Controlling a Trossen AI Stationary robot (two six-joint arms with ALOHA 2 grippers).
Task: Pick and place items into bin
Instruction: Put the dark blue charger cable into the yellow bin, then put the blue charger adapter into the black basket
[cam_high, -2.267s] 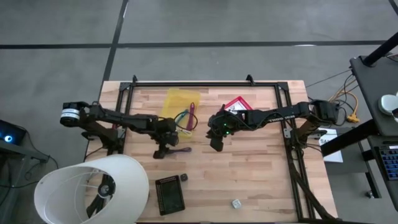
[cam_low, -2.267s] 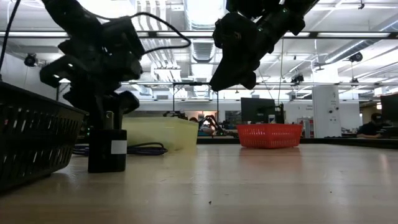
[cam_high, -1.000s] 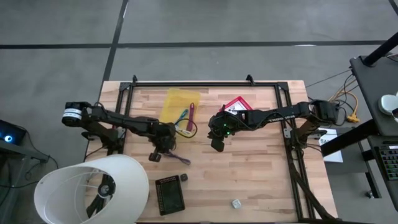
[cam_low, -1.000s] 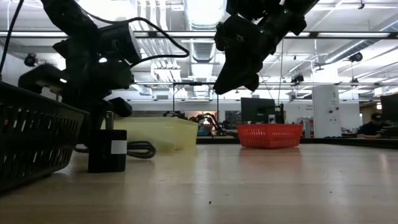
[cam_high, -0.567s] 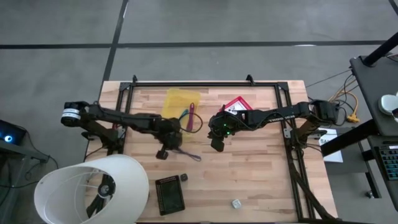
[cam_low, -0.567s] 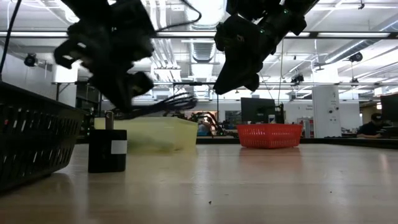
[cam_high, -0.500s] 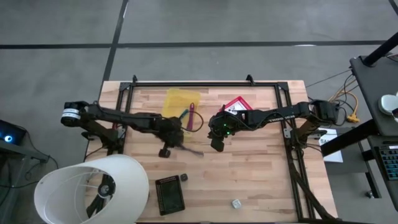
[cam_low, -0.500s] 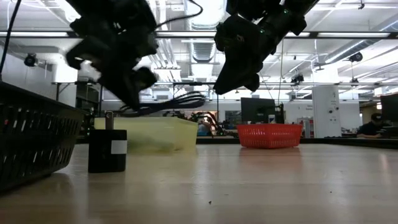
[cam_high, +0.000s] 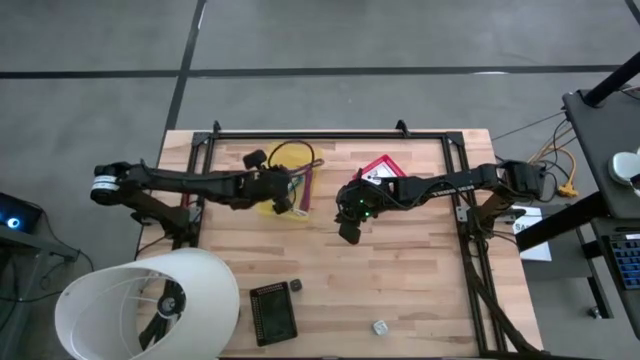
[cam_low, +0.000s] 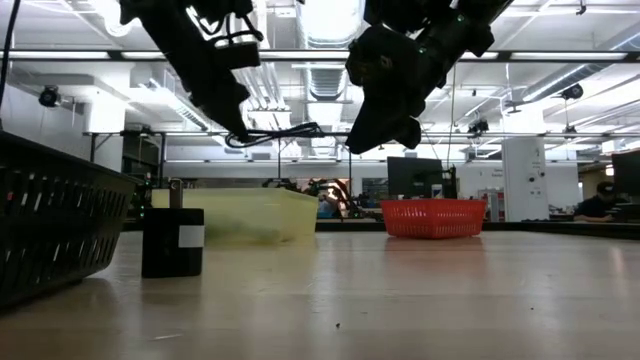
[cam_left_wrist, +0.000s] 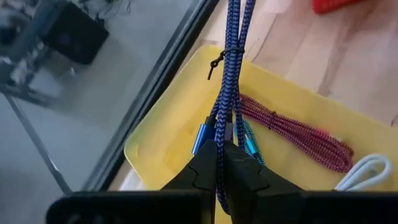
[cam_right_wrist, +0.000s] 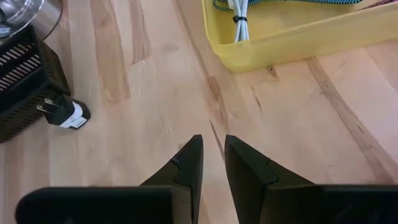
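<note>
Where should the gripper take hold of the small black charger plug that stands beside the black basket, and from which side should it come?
Probably from above. The charger plug stands upright with its metal prongs pointing up, so grip the blocky body below them, across two flat sides. The black basket is close beside it, so place the fingers on the sides that do not face the basket.

Blue braided cable (cam_left_wrist: 229, 74), magenta braided cable (cam_left_wrist: 292, 130), yellow bin (cam_left_wrist: 155, 140).

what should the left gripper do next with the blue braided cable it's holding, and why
Probably lower a little and open. The left gripper is shut on the blue braided cable, which hangs over the yellow plastic bin already holding a magenta cable. The right gripper hovers over bare table.
</note>
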